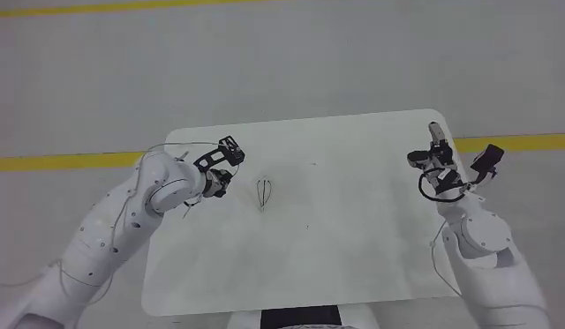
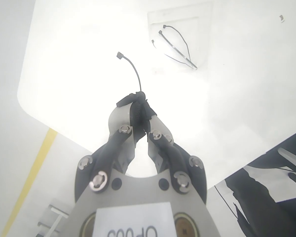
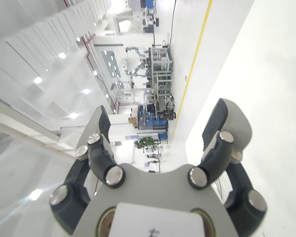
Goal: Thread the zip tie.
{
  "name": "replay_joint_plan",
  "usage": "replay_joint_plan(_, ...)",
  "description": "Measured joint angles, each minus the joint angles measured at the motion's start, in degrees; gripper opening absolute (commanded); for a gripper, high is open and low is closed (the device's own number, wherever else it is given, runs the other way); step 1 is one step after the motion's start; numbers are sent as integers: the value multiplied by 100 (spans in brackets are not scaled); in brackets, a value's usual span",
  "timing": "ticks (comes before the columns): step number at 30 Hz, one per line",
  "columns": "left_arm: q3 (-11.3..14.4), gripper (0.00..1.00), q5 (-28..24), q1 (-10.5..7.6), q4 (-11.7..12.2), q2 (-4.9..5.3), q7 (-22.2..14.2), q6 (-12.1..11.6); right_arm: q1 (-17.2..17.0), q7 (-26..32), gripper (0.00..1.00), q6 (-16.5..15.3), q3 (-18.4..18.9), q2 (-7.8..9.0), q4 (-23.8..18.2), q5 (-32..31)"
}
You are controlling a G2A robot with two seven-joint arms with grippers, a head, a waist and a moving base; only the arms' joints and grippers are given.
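Left jaws tight on black zip tie [image 2: 136, 71], right jaws wide and empty; clear pouch [image 2: 202, 31] of ties nearby.

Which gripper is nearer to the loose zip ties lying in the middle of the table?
Left. The left gripper, shut on one zip tie, is close beside the loose zip ties; the right gripper, open, is far off by the table edge.

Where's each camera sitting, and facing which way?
Top view: above the arms, looking down at the table; both arms show.
Left wrist view: on that wrist, facing the table past the left gripper, shut on a zip tie.
Right wrist view: on that wrist, facing the hall past the open right gripper.
Shared: top and left wrist views show the loose zip ties.
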Motion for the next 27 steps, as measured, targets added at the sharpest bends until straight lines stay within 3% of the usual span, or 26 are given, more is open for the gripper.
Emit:
replay_joint_plan(6,188,0,21,-88,-71,155,247,0,462,780,100,804,-324,45,-247,-680)
replay_joint_plan(12,388,0,-71,-218,-142,320,402,0,1052,1227,100,1445,-873,50,-110,-1373)
replay_joint_plan(17,591,0,-218,-357,-166,413,488,0,1359,1421,100,1499,-1226,32,136,-1681)
replay_joint_plan(25,605,0,-201,-373,-154,420,498,1,1370,1433,100,1496,-1232,33,140,-1686)
replay_joint_plan(27,608,0,-314,-334,-58,418,641,2,1370,1433,100,1496,-1232,33,141,-1686)
